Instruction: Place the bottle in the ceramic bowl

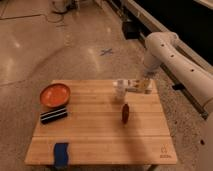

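The bottle, whitish with a speckled label, lies sideways in my gripper, well above the back right part of the wooden table. The gripper is shut on the bottle, higher than the translucent white cup. The ceramic bowl, orange-red inside with a darker rim, sits at the table's back left, well to the left of the gripper. My white arm reaches in from the right.
A dark red flat object lies just in front of the cup. A black flat item lies in front of the bowl. A blue object sits at the front left edge. Polished floor surrounds the table.
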